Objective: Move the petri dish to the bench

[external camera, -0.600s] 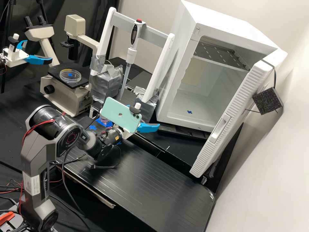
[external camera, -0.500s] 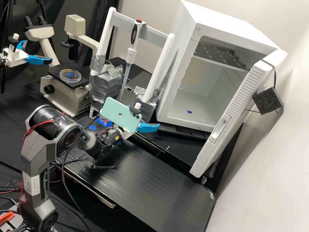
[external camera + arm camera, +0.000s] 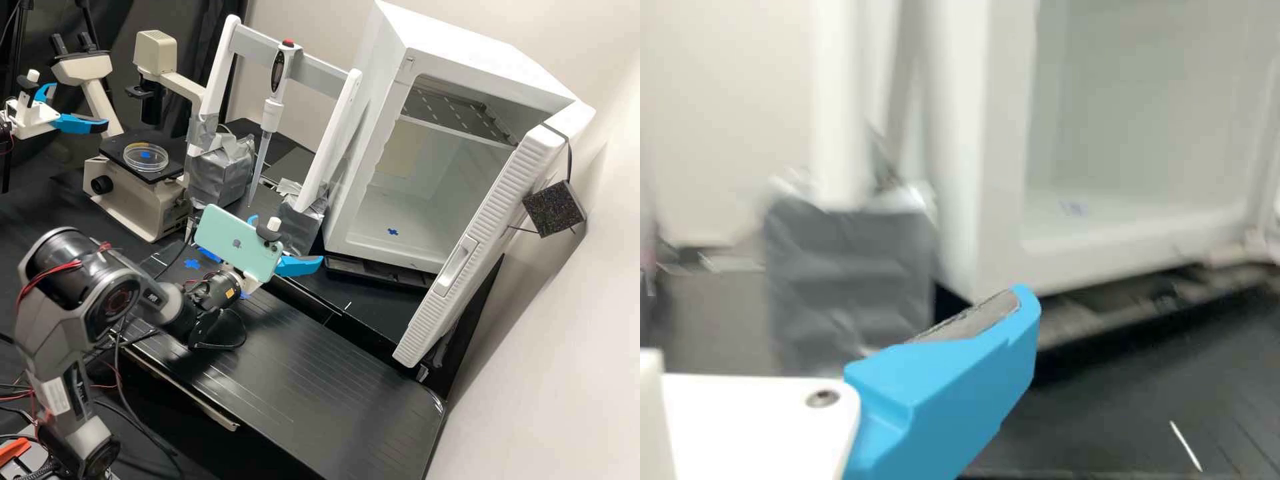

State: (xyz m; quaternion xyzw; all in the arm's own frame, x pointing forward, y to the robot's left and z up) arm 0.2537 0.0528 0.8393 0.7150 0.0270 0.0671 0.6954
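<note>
In the high view my gripper (image 3: 287,239) stands above the bench (image 3: 287,373), its two blue fingers apart with nothing seen between them, a phone partly covering them. A clear, round petri dish (image 3: 146,158) lies on the microscope's black stage, left of the gripper and well away from it, with a blue mark showing through it. The wrist view has one blue finger (image 3: 945,395) in front of the incubator and a taped grey block; no dish is between this finger and the incubator.
An open white incubator (image 3: 400,200) with its door swung out stands at the right. A pipette (image 3: 270,117) hangs from a white frame (image 3: 330,143) behind the gripper. The microscope (image 3: 130,197) is at the left. Blue tape (image 3: 191,264) marks the bench.
My arm and gripper have shifted left and slightly nearer the camera in the high view. A round item on blue tape, partly seen before behind the phone, is now covered.
</note>
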